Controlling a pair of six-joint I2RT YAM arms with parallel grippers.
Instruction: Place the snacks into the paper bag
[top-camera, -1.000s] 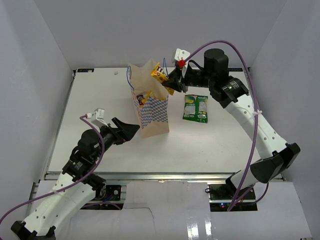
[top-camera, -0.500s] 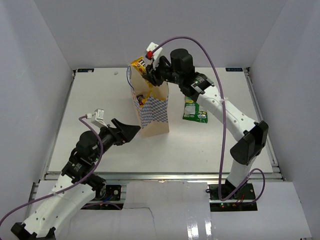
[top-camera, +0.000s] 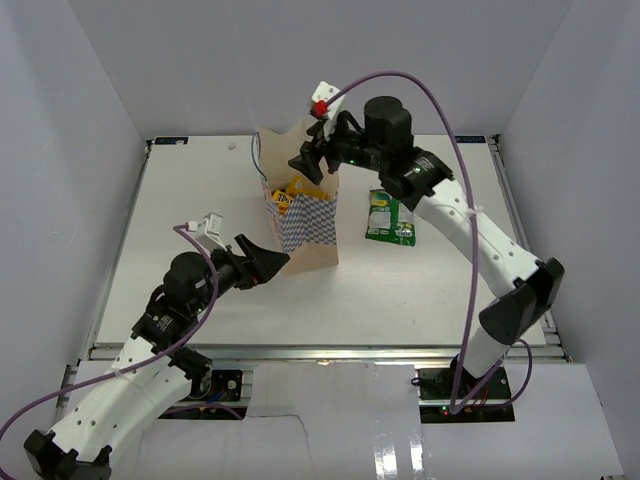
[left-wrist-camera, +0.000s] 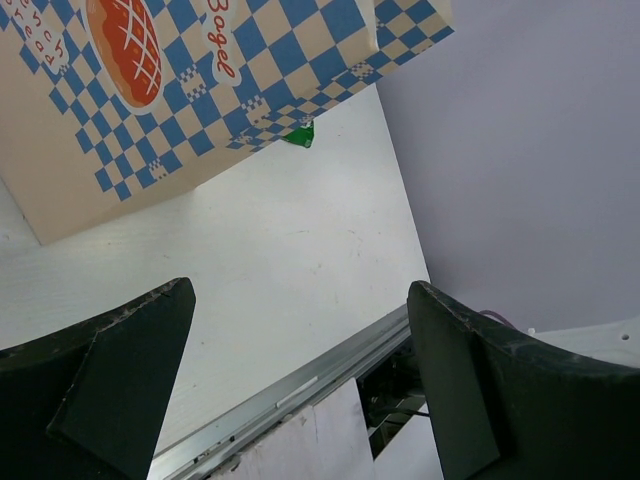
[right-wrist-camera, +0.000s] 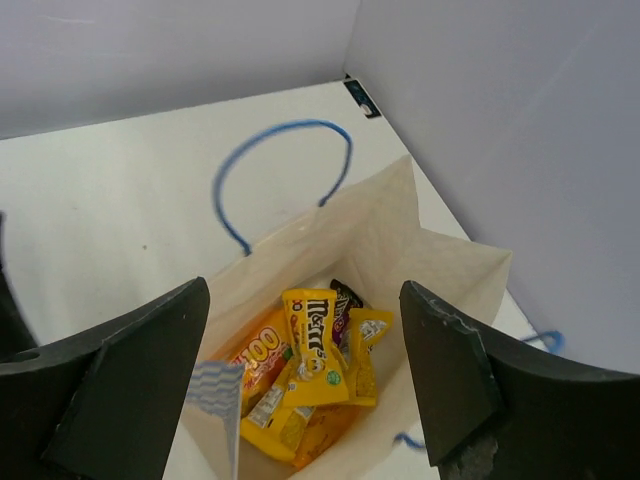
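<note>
Now right jaws are hanging wide open and empty over the tan blue-checkered paper bag (top-camera: 305, 232) holding yellow snack packets (right-wrist-camera: 315, 350); left jaws are gaping empty near its base.

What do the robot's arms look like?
The left arm and right arm are white with black joints. The left gripper and right gripper have two black wedge-shaped fingers. Purple cables run along both arms; a red clip sits by the right wrist.
</note>
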